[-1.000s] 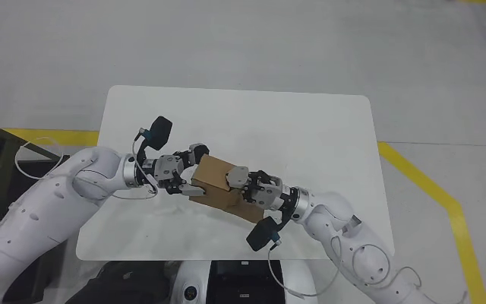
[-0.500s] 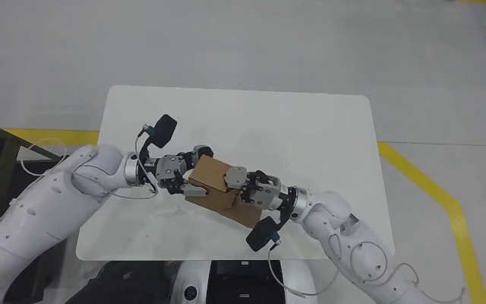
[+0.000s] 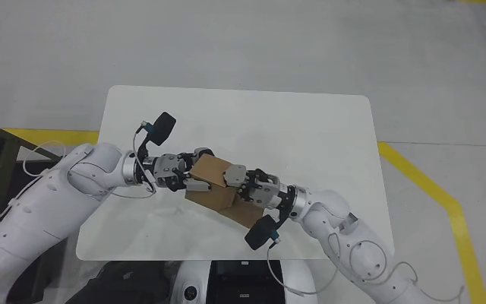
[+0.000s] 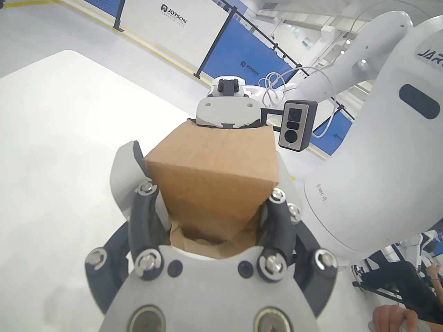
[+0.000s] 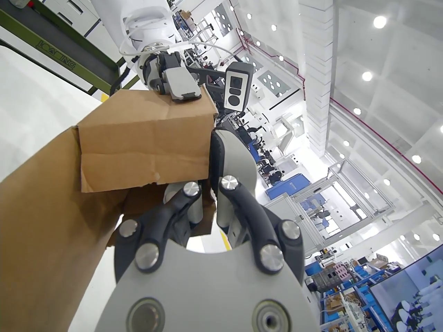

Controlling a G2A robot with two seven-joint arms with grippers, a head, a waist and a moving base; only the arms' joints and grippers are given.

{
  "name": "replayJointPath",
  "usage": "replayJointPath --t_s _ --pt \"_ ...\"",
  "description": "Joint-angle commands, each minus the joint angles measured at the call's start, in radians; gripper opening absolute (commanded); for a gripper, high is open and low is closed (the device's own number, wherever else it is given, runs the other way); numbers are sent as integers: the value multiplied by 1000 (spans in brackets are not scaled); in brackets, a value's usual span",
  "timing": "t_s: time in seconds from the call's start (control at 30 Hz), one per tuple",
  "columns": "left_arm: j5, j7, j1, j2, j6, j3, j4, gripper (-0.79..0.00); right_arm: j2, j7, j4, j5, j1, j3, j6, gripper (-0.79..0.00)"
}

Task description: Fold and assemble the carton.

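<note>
The carton is hanging between the two arms over the table, towards the edge nearest the robot and closer to that edge's left corner than to the right edge. Whether its underside is brushing the surface I cannot tell. The left gripper is clamping one end, its fingers pressing on the cardboard body from both sides. The right gripper is pinching a wall at the opposite end, with one finger lying outside and the other tucked inside, next to a loose flap that is sticking out. In my judgement the robot is squaring up the body and getting ready to close that open end. To do it well, the left arm should be acting as the steady anchor, squeezing only enough to stop slipping, since the thin board is likely creasing easily. The right arm should be steering the flap along its scored line rather than across it, folding slowly. Both arms should be avoiding any twist or pull apart, which risks skewing the corners or tearing the wall.
</note>
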Motion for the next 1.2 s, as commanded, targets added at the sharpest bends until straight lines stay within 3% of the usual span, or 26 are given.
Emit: replayJointPath --t_s 0.0,0.2,0.37,0.47,0.7,0.83,1.0,1.17 --pt "-8 -10 10 -4 0 -16 9 -600 -1 7 0 10 -1 1 -1 0" --pt "-3 -3 39 -16 0 -61 35 -610 -4 75 -13 95 -24 31 17 0" --pt "47 36 63 -25 0 -112 64 -619 -4 207 -53 218 -71 85 13 0" --pt "96 81 81 -28 0 -153 77 -646 -1 314 -88 320 -105 125 -33 0" --pt "200 168 127 -30 0 -222 63 -637 4 631 -166 757 -173 194 -279 0" --pt "234 184 138 -30 0 -240 53 -643 7 785 -189 915 -197 218 -324 0" --pt "264 198 145 -30 0 -252 52 -643 9 876 -198 1139 -238 248 -341 0" --pt "269 206 151 -29 0 -259 45 -646 10 881 -199 1159 -241 250 -342 0"
